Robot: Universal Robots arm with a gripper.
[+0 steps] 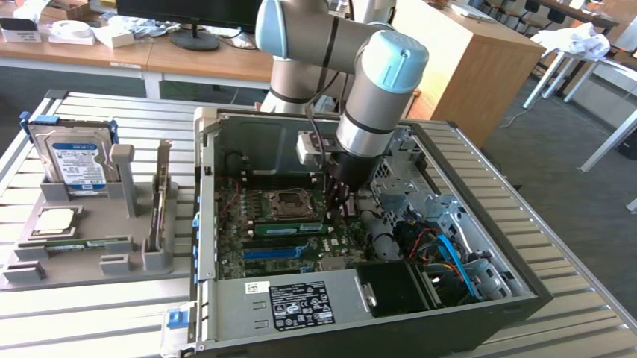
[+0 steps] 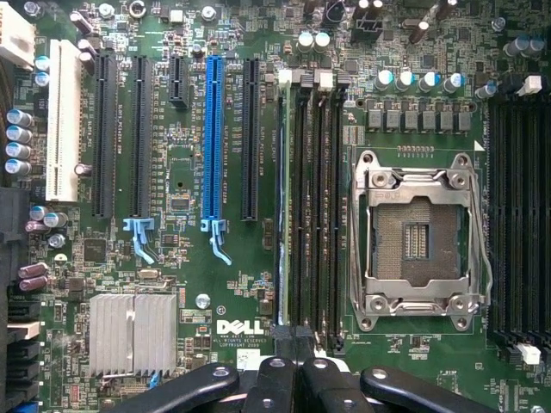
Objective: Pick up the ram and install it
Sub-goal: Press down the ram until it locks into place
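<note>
- The robot arm (image 1: 383,89) reaches down into the open computer case (image 1: 298,309), which lies on its side on the slatted metal counter (image 1: 89,328).
- The hand (image 1: 339,195) hangs low over the green motherboard (image 1: 261,257), just beside the empty processor socket (image 1: 289,203) – on the exterior view's right of it.
- From the wrist view the hand (image 2: 293,379) is clenched, its black fingers (image 2: 271,387) pressed together with nothing visible between them.
- Right ahead of the fingertips run the black memory slots (image 2: 320,206), lying between the blue expansion slot (image 2: 213,138) and the silver-framed processor socket (image 2: 417,237).
- The ram (image 2: 284,215) appears as a thin strip standing on edge in the slot of that bank nearest the expansion slots; I cannot tell whether it is fully seated.
- In the exterior view a green stick (image 1: 289,228) lies across the board just below the socket, close to the hand.
- A second bank of black memory slots (image 2: 521,206) sits on the far side of the socket.
- A finned silver heatsink (image 2: 133,331) sits on the board near the Dell logo (image 2: 239,328).
- On the exterior view's left, well apart from the case, a grey holder (image 1: 89,253) rests on the counter – a blue-labelled hard drive (image 1: 74,160) stands upright in it, and a square silver processor chip (image 1: 55,220) lies flat in front of the drive.
- Another green stick (image 1: 88,244) lies in the holder's front groove.
</note>
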